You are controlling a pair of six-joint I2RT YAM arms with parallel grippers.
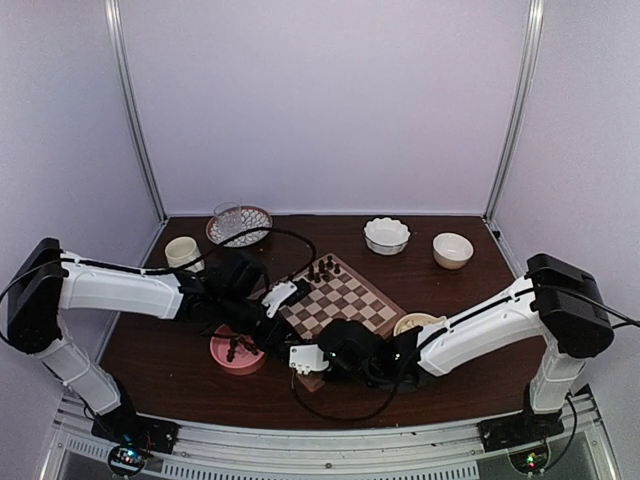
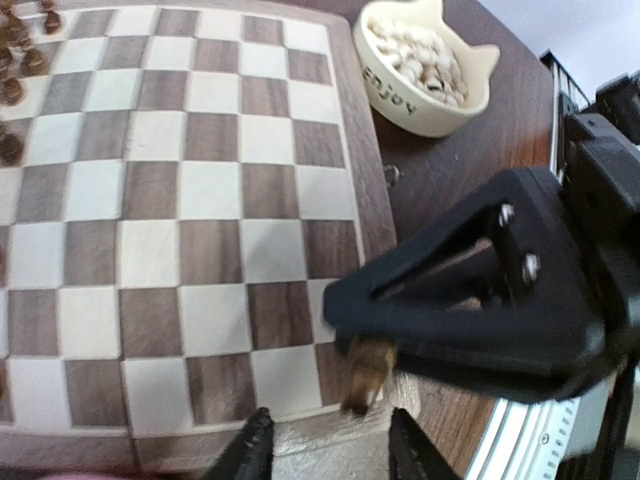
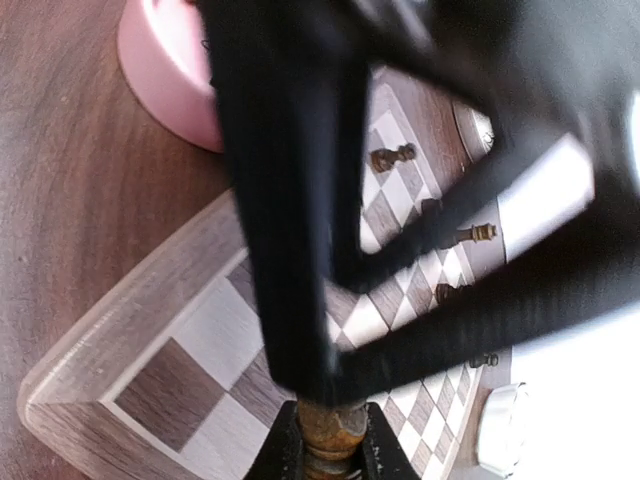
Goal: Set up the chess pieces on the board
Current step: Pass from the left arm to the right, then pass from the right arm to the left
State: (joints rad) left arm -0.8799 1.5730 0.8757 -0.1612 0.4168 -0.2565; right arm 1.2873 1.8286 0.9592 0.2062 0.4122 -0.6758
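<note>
The right gripper (image 3: 330, 452) pinches a piece (image 3: 328, 425), likely light, slick, best held mid-stem, at the board's (image 3: 200, 330) 6 o'clock corner; left gripper (image 2: 328, 445) gapes empty.

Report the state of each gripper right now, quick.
Left gripper: open, nothing between its fingers.
Right gripper: shut on a small dark brown carved chess piece.

Soft light, blurred wrist views
</note>
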